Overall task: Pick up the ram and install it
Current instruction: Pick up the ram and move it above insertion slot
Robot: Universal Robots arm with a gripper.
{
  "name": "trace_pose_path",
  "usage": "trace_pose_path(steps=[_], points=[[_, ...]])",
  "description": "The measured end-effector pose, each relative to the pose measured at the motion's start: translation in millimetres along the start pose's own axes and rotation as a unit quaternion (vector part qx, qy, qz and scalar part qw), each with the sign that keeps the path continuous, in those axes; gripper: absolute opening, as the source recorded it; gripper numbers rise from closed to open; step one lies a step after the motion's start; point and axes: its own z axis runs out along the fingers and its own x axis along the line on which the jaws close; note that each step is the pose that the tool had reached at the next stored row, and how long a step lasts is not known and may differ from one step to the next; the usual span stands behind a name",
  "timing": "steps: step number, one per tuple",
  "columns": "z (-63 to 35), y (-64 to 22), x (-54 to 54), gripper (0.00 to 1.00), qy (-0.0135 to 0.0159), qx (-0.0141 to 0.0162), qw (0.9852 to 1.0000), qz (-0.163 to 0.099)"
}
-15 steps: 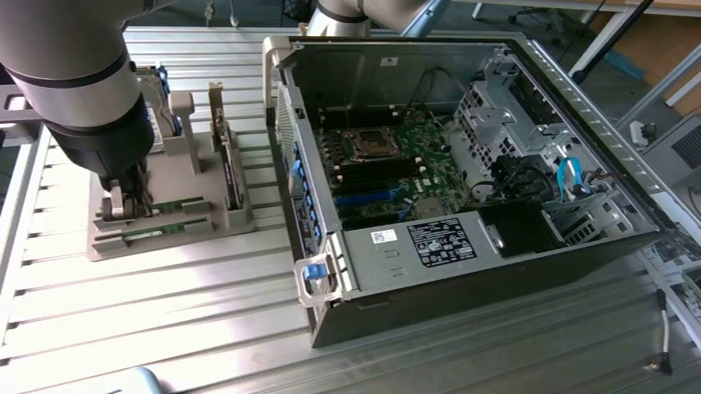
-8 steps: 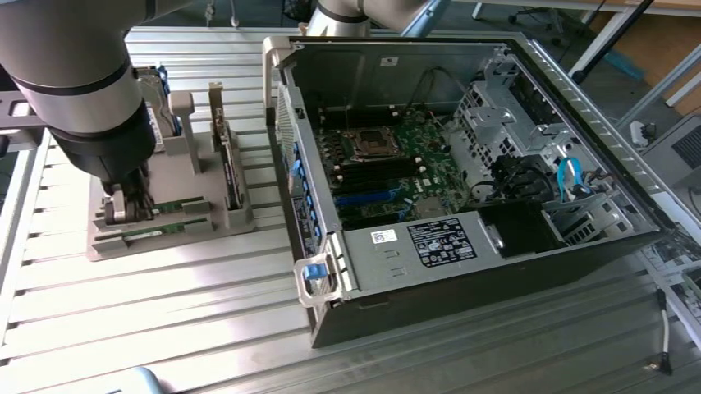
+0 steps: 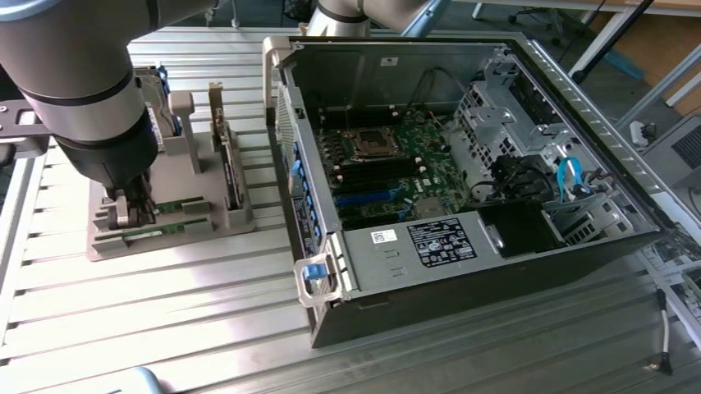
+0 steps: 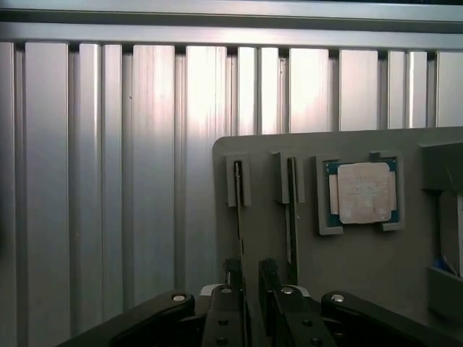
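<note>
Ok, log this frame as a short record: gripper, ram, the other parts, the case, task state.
gripper: open, holding nothing, low over the gray holder
ram stick: on edge in its slot, one end at the gripper's tips, not gripped
second ram stick: in the slot alongside
processor chip: flat in its recess
expansion card: upright in holder
computer case: open, motherboard exposed
task state: ram not yet picked up

surface: ribbed aluminium table (image 3: 164, 312), long parallel slats with dark grooves | light: bright glare in streaks along the table's slats | beyond the table's far edge: brown wooden panel (image 3: 657, 41), dark slanted pole (image 3: 608, 37) across it | near the table's edge, exterior view's right: pale loose cable (image 3: 666, 328)
</note>
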Motion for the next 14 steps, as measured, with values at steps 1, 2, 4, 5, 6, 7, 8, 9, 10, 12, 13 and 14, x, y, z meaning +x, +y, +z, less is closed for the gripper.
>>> trace_pose_path(steps=[1,2,4,5,6,7,8,9,10,12,13,14], points=[[0.9,0.0,0.1,0.24,0.0000,0.0000,1.0000,0.000],[1.9,-0.1,0.2,0.24,0.0000,0.0000,1.0000,0.000],[3.8,-0.1,0.3,0.24,0.0000,0.0000,1.0000,0.000],[4.6,-0.1,0.4,0.24,0.0000,0.0000,1.0000,0.000],[5.5,-0.2,0.5,0.24,0.0000,0.0001,1.0000,0.000],[6.4,-0.2,0.5,0.24,0.0000,0.0000,1.0000,0.000],[7.2,-0.2,0.6,0.24,0.0000,0.0000,1.0000,0.000],[8.0,-0.2,0.6,0.24,0.0000,0.0000,1.0000,0.000],[8.8,-0.3,0.7,0.24,0.0000,0.0000,1.0000,0.000],[10.2,-0.3,0.8,0.24,0.0000,0.0000,1.0000,0.000],[10.8,-0.3,0.8,0.24,0.0000,0.0000,1.0000,0.000],[10.9,-0.3,0.9,0.24,0.0000,0.0000,1.0000,0.000]])
